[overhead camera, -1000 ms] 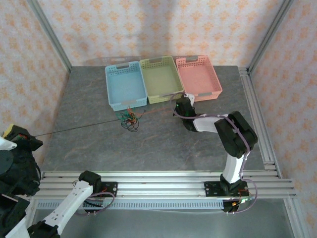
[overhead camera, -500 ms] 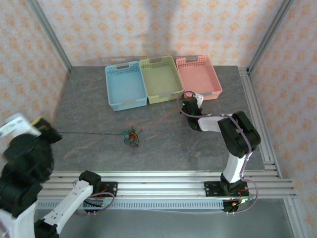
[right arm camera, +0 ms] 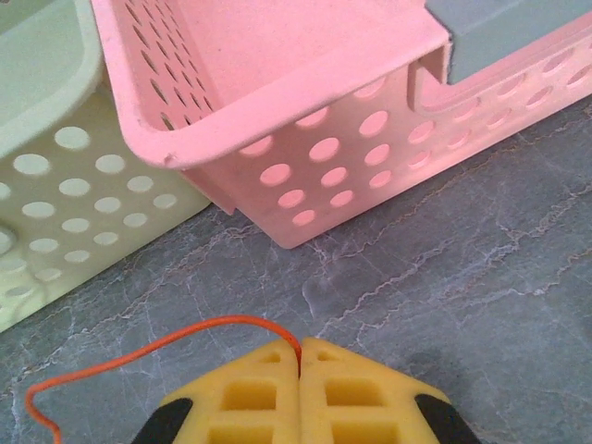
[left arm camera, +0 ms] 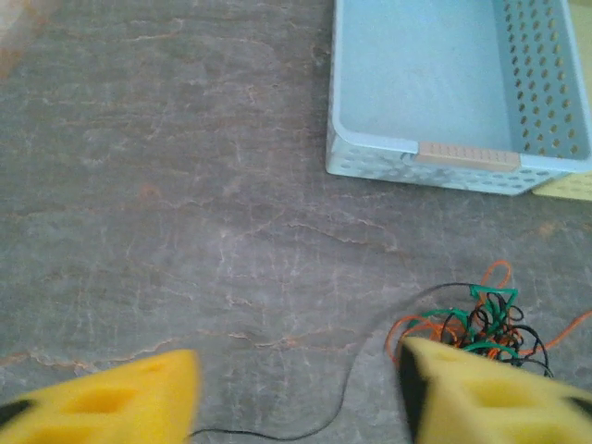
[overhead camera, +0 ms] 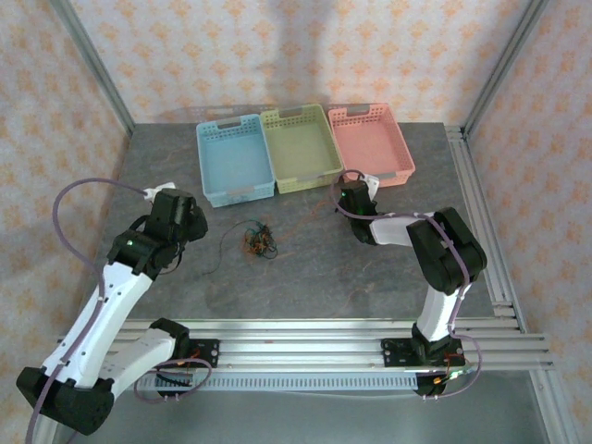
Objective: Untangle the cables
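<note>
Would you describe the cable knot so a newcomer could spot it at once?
Find the blue basket, leftmost of three. In front of it on the table lies the cable knot, a black, orange and green bunch, unlike the single strands nearby.

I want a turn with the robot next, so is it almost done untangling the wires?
Not nearly. Done: one black strand trails loose out of the knot. In hand: the right hand is shut on an orange cable beside the pink basket, while the left hand is open, holding nothing. Left: most cables sit bunched in that knot, waiting to be pulled apart.
</note>
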### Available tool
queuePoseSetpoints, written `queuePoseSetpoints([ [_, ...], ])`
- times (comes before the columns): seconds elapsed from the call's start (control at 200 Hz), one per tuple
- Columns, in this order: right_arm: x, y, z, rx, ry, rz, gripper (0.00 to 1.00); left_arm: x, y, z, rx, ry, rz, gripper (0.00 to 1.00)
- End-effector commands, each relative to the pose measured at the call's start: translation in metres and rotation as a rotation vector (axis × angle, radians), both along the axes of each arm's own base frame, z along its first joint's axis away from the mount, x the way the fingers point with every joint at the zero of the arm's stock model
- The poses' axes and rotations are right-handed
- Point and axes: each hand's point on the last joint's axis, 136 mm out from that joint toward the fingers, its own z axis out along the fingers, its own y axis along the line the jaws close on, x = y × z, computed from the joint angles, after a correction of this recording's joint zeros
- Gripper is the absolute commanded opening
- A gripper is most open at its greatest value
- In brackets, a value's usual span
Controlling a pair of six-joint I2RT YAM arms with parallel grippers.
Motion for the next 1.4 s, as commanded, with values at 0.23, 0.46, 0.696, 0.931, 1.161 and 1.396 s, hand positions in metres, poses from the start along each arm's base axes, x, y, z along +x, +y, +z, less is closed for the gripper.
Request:
queuePoseSetpoints([
  [0.23,0.003,0.009,-0.001,0.003,-0.010,0.033,0.00,0.023,-0.057,-0.003,-0.191,-0.038,-0.192,0.71],
  [0.46,0.003,0.011,-0.001,0.005,-0.013,0.041,0.00,0.040,-0.137,-0.048,-0.079,0.128,-0.394,0.68],
  [0.696,0.003,0.013,-0.002,0.009,-0.010,0.052,0.00,0.065,-0.171,-0.095,0.131,0.320,-0.441,0.62],
  [0.931,0.004,0.016,-0.004,0.017,-0.004,0.061,0.00,0.081,-0.165,-0.116,0.245,0.389,-0.404,0.58],
  [1.161,0.004,0.017,-0.004,0.021,-0.003,0.065,0.00,0.080,-0.167,-0.131,0.234,0.435,-0.408,0.58],
  [1.396,0.005,0.019,-0.005,0.025,-0.001,0.072,0.00,0.066,-0.163,-0.134,0.203,0.454,-0.414,0.69],
])
